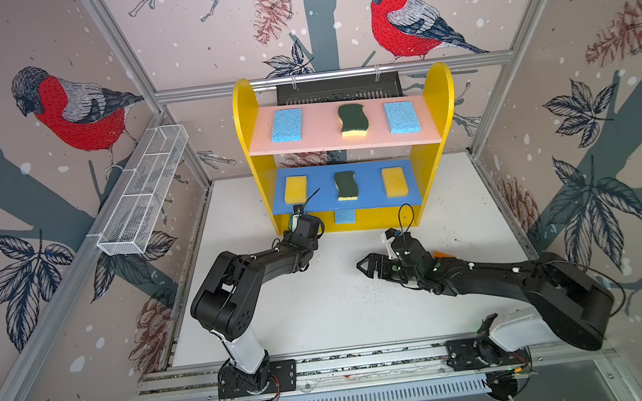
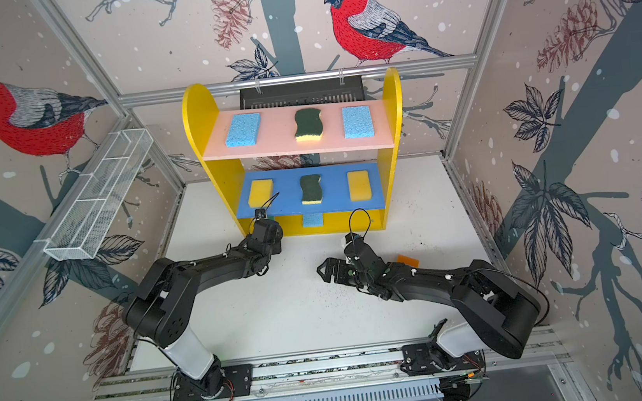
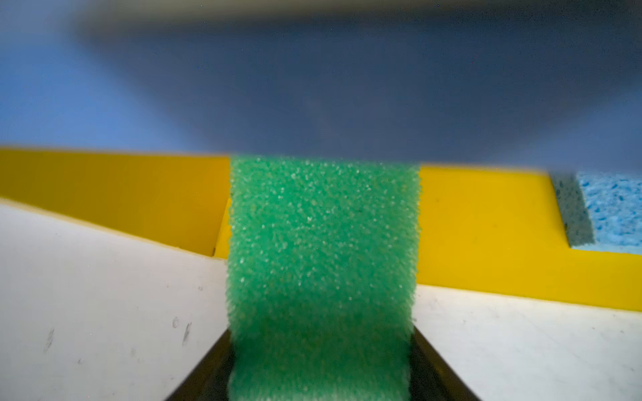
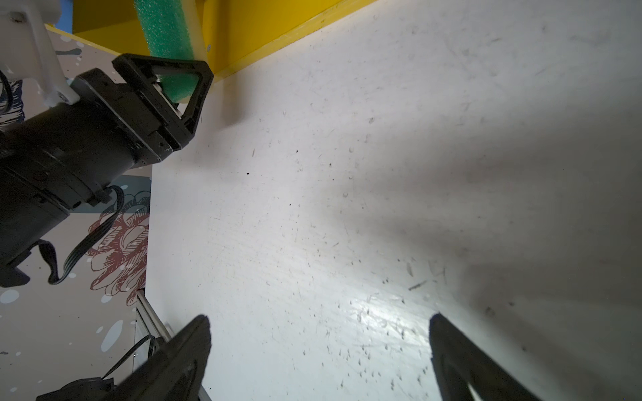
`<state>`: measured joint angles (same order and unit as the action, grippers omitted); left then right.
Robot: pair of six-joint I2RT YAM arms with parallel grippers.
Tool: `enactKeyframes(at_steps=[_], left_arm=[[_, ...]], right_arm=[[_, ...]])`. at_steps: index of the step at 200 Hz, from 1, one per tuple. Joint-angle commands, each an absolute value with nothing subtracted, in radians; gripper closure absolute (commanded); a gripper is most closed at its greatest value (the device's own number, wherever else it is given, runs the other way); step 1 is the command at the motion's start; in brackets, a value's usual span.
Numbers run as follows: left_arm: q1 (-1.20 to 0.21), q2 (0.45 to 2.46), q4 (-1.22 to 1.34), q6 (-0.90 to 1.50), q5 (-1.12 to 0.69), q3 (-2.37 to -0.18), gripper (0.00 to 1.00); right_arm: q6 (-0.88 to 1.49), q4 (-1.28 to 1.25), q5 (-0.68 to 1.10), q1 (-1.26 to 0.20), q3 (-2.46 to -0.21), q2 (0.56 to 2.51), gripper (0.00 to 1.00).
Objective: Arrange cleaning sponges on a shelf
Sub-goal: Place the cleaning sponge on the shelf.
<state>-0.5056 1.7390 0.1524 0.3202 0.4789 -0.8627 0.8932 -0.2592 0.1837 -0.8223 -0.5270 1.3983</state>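
Six sponges (image 1: 352, 120) are placed on the shelf (image 1: 440, 115), three on each upper board, and a blue one (image 1: 342, 216) lies on the bottom level. The green sponge (image 3: 323, 243), clamped in the left gripper (image 4: 166, 74), is held at the bottom level's left end, with little room under the blue board (image 1: 372, 198). The orange sponge (image 1: 442, 254), right of centre, is left on the table (image 1: 323, 315), behind the empty, wide-open right gripper (image 1: 365, 267).
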Motion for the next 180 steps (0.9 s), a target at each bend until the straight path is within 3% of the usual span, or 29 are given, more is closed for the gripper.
enactKeyframes(at_steps=[1,180], left_arm=[[-0.503,1.758,0.174,0.325,0.496,-0.880,0.35],[-0.499,1.810,0.183,0.329,0.526,-0.894,0.33]], right_arm=[[0.887,-0.271,0.189,-0.824,-0.525,1.391,0.02],[0.894,-0.293,0.204,-0.824,-0.511,1.410,0.02]])
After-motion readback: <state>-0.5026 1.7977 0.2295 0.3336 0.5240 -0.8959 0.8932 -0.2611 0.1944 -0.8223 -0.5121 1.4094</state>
